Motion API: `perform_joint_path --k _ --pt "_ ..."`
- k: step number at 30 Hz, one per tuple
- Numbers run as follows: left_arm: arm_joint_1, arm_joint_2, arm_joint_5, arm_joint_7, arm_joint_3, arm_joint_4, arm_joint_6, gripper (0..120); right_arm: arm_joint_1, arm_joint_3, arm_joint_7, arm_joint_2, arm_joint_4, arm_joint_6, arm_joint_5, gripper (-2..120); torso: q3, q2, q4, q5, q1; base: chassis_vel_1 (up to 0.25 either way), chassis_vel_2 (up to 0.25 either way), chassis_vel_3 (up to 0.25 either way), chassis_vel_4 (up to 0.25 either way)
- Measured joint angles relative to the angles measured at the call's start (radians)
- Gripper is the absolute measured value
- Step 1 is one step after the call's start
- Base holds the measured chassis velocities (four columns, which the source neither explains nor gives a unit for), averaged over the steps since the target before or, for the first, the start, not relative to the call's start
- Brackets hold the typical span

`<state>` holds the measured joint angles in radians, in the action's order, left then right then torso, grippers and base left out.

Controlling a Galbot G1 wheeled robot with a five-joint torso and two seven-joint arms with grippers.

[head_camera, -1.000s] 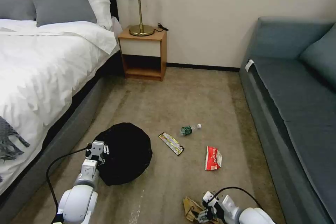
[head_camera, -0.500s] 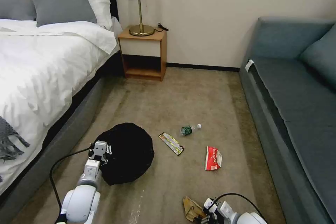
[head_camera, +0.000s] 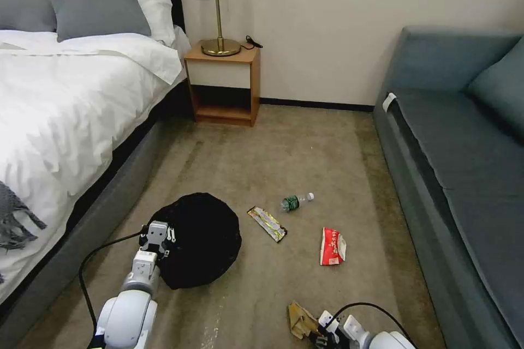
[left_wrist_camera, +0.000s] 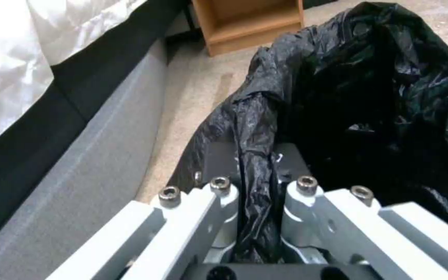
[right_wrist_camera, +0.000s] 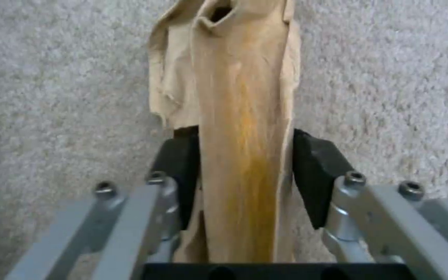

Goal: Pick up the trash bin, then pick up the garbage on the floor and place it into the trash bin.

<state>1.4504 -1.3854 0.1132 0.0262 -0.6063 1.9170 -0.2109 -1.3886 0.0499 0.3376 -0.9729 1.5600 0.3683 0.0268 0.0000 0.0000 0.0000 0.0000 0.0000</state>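
**Bedroom floor: bin and litter, items as found**

- Trash bin [head_camera: 199, 240]: small round bin lined with crinkly black plastic bag; near left of the floor, just beside the grey bed base [head_camera: 82, 229]. Left claw [head_camera: 155, 237] clamped on its near-left rim; the left wrist view shows a fold of the black bag [left_wrist_camera: 255, 163] pinched between the fingers.
- Tan crumpled paper [head_camera: 299, 320]: near centre-right, at the front edge of the scene. Right claw [head_camera: 319, 335] closing on it; the right wrist view shows the paper [right_wrist_camera: 239, 116] between the two black pads [right_wrist_camera: 315, 171], carpet behind it.
- Long yellow-black snack wrapper [head_camera: 267, 223]: flat on the floor, just right of the bin, apart from it.
- Clear plastic bottle with green label [head_camera: 296, 202]: lying on its side, white cap pointing right, just beyond the snack wrapper.
- Red-and-white crumpled wrapper [head_camera: 332, 246]: on the floor right of the snack wrapper, between bottle and tan paper.
- Floor [head_camera: 305, 158]: beige-brown short-pile carpet, faintly streaked.
- Surroundings: white-sheeted bed at left, wooden nightstand [head_camera: 224, 84] with brass lamp at far centre, blue-grey sofa [head_camera: 464, 163] at right.
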Motion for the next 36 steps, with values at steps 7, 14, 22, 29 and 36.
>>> perform_joint_path --k 7,14,22,29,36 --pt "0.005 0.001 0.000 0.004 -0.002 0.004 0.004 5 -0.002 0.005 0.001 -0.001 0.001 -0.003 0.000 20 0.000 0.000 0.0000 0.0000 0.000 0.000 0.000 0.000 0.000" --pt "0.006 0.000 0.014 0.012 -0.002 0.007 0.011 5 -0.003 0.022 -0.002 -0.020 -0.006 -0.016 0.019 0 0.000 0.000 0.0000 0.0000 0.000 0.000 0.000 0.000 0.000" --pt "0.004 -0.004 0.017 0.013 0.002 0.007 0.013 5 0.025 0.053 -0.007 -0.044 0.014 -0.023 0.060 0 0.000 0.000 0.0000 -0.0001 0.000 0.000 0.000 0.000 0.000" --pt "0.010 -0.018 0.034 0.014 0.014 0.007 0.020 5 0.091 0.091 -0.015 -0.095 0.039 -0.017 0.098 0 0.000 0.000 -0.0001 -0.0002 0.000 0.000 0.000 0.000 0.000" --pt "0.005 -0.034 0.050 0.014 0.029 0.007 0.027 5 0.213 0.115 -0.050 -0.238 0.045 -0.007 0.146 0 0.000 0.000 0.0002 -0.0002 0.000 0.000 0.000 0.000 0.000"
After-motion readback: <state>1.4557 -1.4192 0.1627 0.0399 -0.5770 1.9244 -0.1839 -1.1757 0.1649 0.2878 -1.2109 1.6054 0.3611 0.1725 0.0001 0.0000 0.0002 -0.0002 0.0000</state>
